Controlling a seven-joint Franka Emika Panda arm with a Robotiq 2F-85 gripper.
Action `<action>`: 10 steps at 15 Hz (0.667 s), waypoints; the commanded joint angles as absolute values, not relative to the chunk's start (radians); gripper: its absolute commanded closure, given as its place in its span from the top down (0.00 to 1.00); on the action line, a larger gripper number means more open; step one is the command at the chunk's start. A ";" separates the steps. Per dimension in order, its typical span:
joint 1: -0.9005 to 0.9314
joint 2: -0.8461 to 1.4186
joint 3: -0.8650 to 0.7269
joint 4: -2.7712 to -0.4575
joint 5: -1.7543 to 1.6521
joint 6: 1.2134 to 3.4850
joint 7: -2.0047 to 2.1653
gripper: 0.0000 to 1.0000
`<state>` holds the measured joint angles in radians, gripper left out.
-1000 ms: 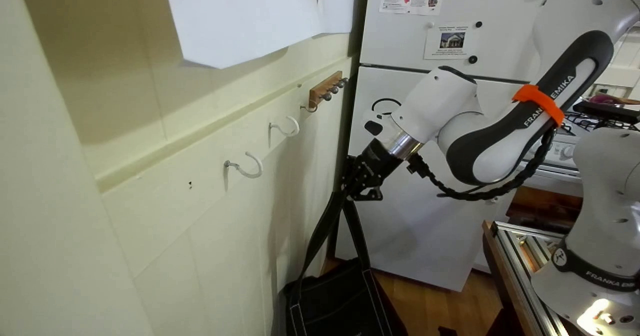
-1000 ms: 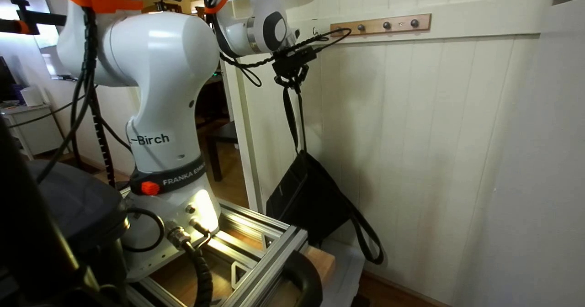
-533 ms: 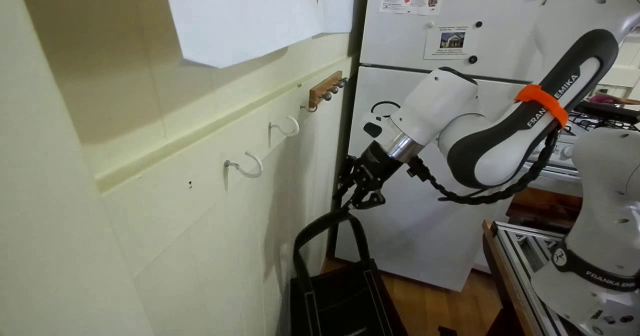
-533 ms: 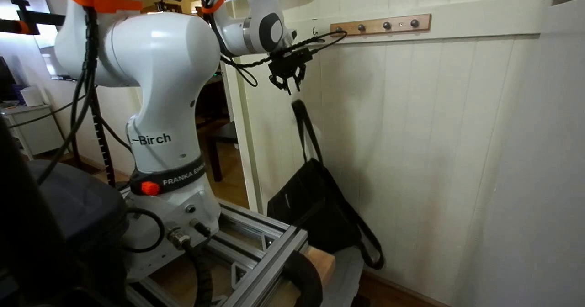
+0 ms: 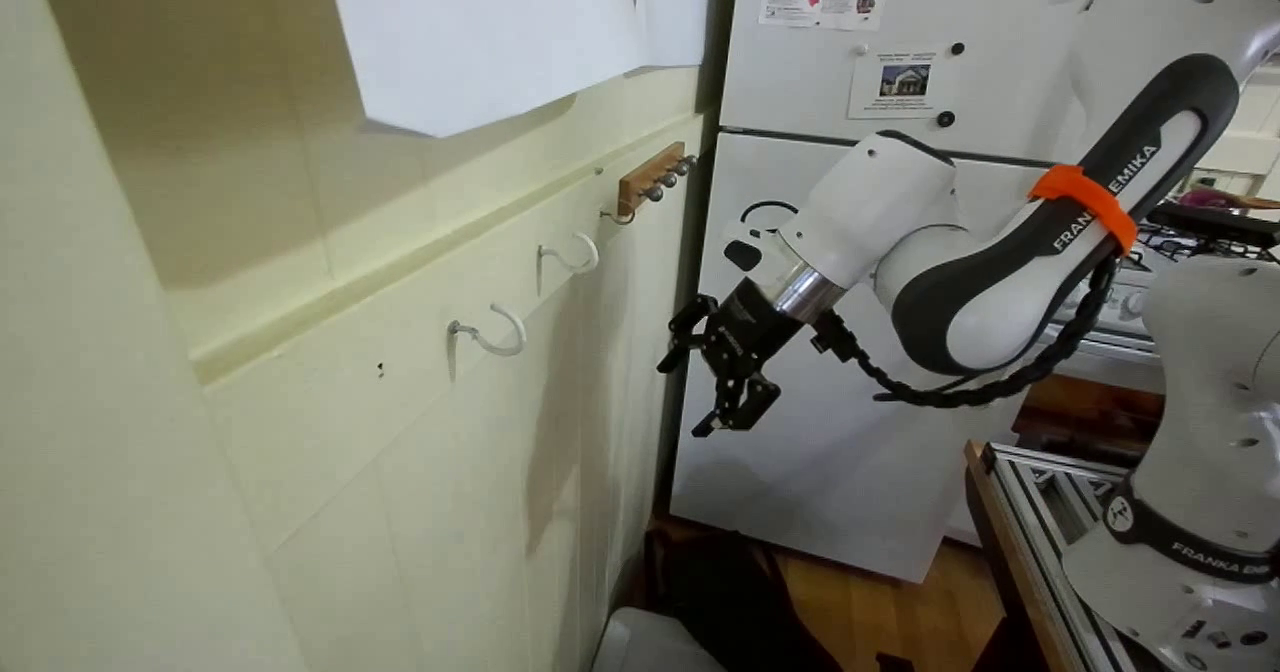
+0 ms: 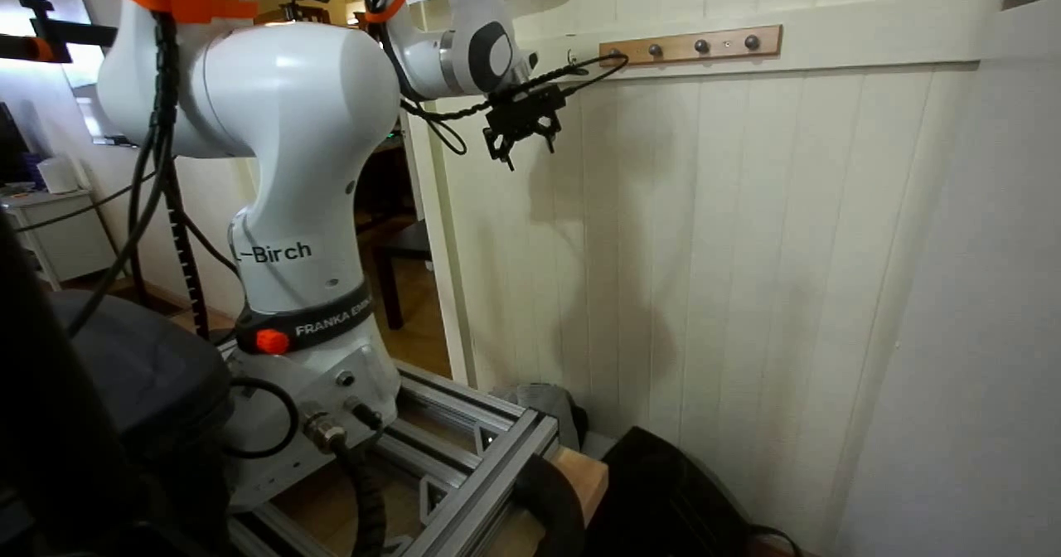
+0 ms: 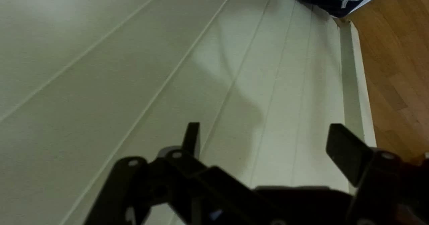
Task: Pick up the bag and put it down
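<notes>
The pincer (image 6: 531, 159) was released, its fingers (image 7: 347, 153) spread wide apart. In an exterior view, the bag (image 6: 667, 495) was located low at 5 o'clock from the pincer, well apart from it, near the wall (image 6: 746, 250). The peg rack (image 6: 684, 48) was mounted at 2 o'clock.

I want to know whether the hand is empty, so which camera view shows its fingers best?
The wrist view: both fingers appear close up, spread wide, with nothing gripped and the wall showing between them. Both exterior views show the hand open too, but its fingers look much smaller there.
</notes>
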<state>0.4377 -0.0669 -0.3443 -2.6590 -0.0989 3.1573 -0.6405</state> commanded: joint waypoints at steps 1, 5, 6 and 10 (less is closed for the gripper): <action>0.448 -0.060 -0.357 -2.643 -0.074 3.157 -0.651 1.00; 0.401 -0.049 -0.348 -2.605 -0.108 3.113 -0.591 0.99; 0.381 -0.046 -0.346 -2.593 -0.123 3.095 -0.569 1.00; 0.315 -0.051 -0.339 -2.552 -0.204 2.992 -0.454 1.00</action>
<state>0.3565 -0.0563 -0.3495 -2.5911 -0.1329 3.0814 -0.5521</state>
